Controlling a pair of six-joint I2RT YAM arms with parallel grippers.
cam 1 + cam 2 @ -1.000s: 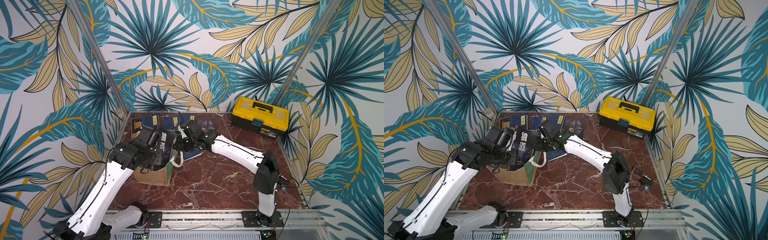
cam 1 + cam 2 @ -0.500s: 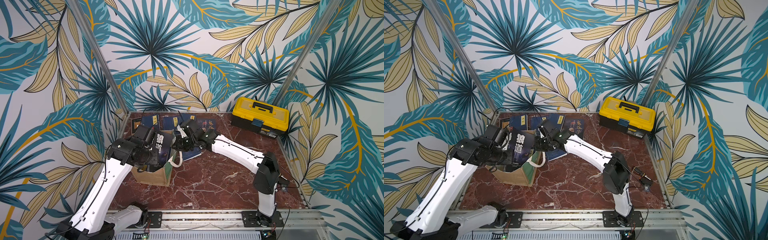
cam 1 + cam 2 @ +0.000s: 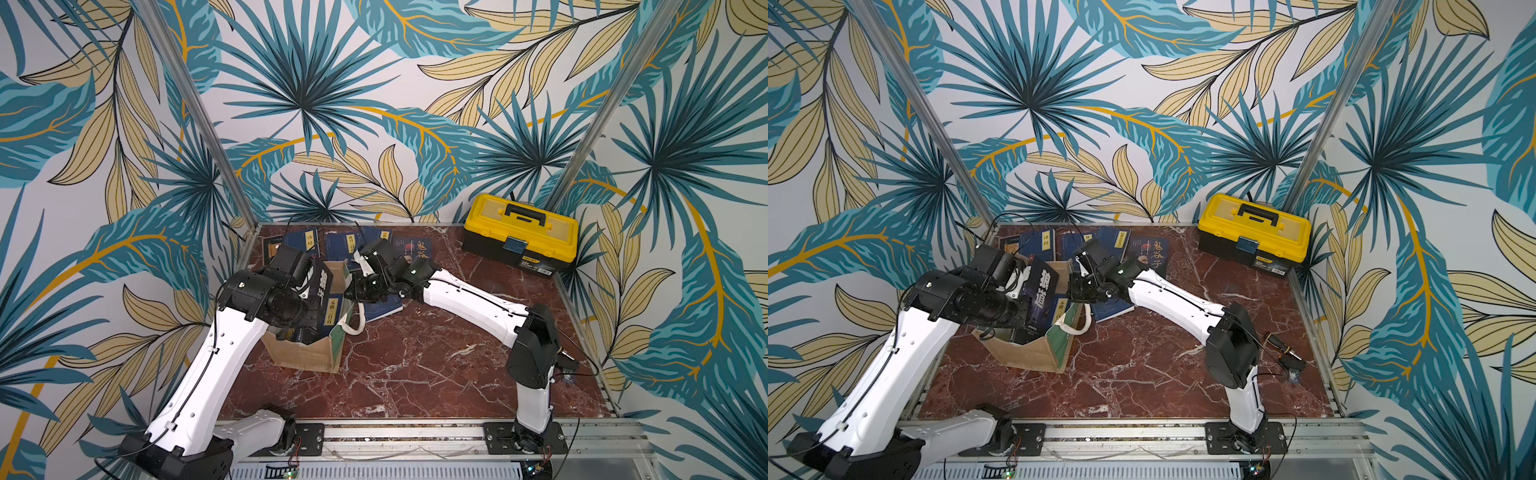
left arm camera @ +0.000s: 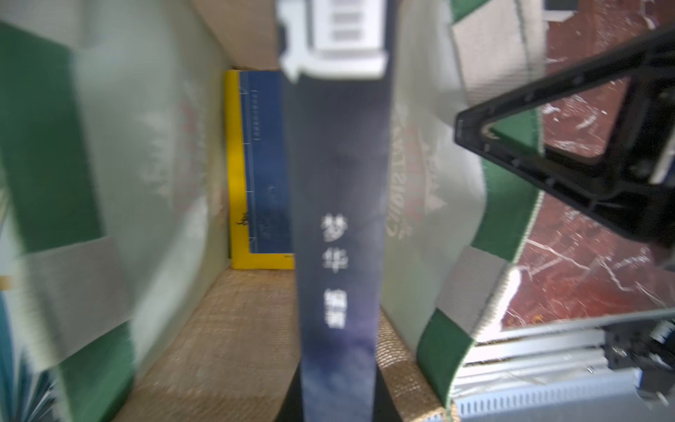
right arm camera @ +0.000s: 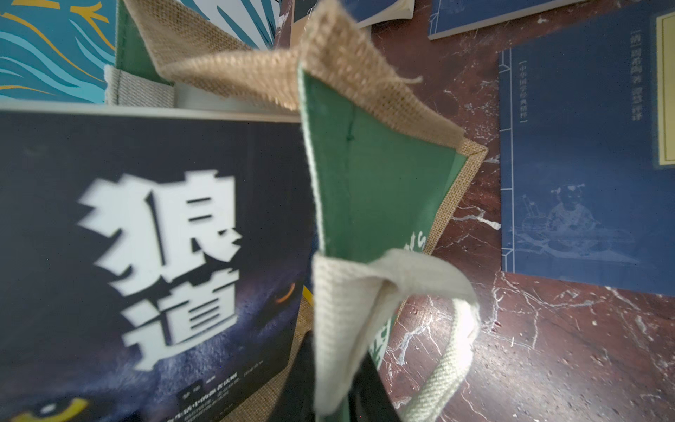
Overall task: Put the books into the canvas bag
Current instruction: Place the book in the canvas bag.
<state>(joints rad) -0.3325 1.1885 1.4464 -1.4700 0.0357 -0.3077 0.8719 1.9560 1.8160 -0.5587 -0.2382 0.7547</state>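
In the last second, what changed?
The left gripper drew the dark book slightly toward its own side, lower end in the canvas bag, still shut on it. The right gripper still pinches the bag's rim. Bag, loose books and toolbox haven't moved.

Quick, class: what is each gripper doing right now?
Left gripper: shut on the dark book.
Right gripper: shut on the canvas bag at its rim.

The left gripper [image 3: 311,297] is clamped on a dark book [image 3: 324,282] with its arm bent, while the right gripper [image 3: 358,291] is pinched on the canvas bag [image 3: 307,357]'s rim with its arm stretched low.
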